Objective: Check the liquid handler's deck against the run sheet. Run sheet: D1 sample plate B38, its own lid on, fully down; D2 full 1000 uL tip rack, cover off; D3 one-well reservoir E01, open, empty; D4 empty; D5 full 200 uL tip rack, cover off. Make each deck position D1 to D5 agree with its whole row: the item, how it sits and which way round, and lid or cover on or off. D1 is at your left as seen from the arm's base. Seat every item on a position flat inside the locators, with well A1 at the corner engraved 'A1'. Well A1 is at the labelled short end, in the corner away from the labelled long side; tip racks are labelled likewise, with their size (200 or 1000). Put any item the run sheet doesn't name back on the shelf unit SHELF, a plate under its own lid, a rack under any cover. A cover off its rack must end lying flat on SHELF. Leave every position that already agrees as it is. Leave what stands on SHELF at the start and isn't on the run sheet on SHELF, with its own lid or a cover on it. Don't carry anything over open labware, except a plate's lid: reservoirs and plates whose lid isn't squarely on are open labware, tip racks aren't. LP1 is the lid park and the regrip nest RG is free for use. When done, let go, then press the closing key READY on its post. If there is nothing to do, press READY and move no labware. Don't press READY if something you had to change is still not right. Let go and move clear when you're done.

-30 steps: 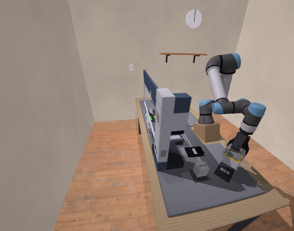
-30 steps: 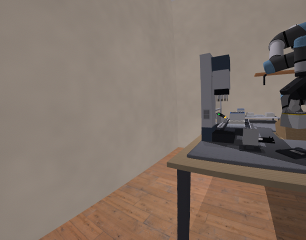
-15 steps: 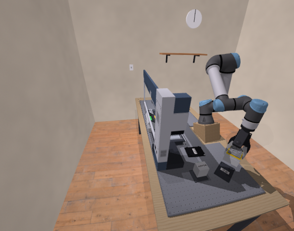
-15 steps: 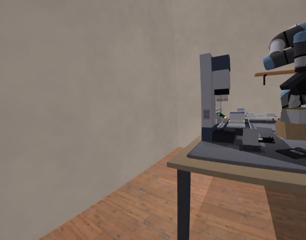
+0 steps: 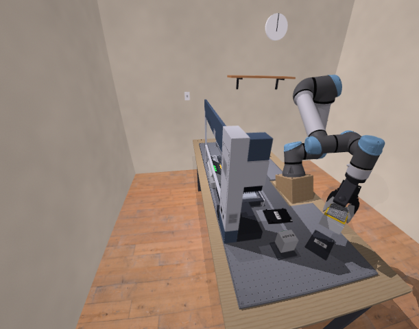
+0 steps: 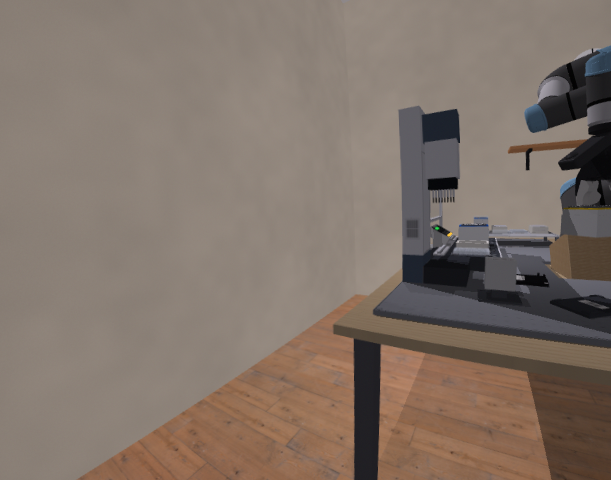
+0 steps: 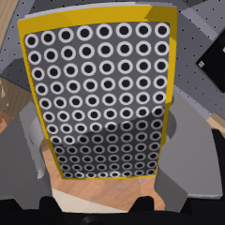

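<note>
The gripper hangs above the right edge of the tabletop, jaws clamped on the long sides of a yellow-rimmed tip rack, uncovered, its rows of tips showing full. The rack is in the air, clear of the grey deck plate. Below it to the left lies a black nest, with a small grey block further left.
</note>
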Available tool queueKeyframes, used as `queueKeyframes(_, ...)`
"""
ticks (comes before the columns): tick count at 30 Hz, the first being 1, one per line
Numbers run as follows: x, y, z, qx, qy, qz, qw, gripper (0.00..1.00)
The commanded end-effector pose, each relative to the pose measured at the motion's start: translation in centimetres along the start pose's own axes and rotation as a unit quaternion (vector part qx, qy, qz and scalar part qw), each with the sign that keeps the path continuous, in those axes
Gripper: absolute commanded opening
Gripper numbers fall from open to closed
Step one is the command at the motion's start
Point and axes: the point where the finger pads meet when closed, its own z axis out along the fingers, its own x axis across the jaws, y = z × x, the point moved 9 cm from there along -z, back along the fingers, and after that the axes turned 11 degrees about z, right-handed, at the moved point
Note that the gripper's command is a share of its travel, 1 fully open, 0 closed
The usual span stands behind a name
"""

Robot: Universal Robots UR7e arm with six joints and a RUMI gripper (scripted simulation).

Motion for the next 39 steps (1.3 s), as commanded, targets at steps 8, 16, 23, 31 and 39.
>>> queueKeyframes(8, -0.1, -0.1, -2.3, 0.002, -0.002, 0.000, 1.0000, 0.00)
queueKeyframes(16, -0.1, -0.1, -3.4, 0.002, -0.002, 0.000, 1.0000, 0.00)
queueKeyframes(23, -0.1, -0.1, -4.6, 0.002, -0.002, 0.000, 1.0000, 0.00)
queueKeyframes(31, -0.1, -0.1, -5.6, 0.002, -0.002, 0.000, 1.0000, 0.00)
queueKeyframes(39, -0.1, 0.0, -6.9, 0.002, -0.002, 0.000, 1.0000, 0.00)
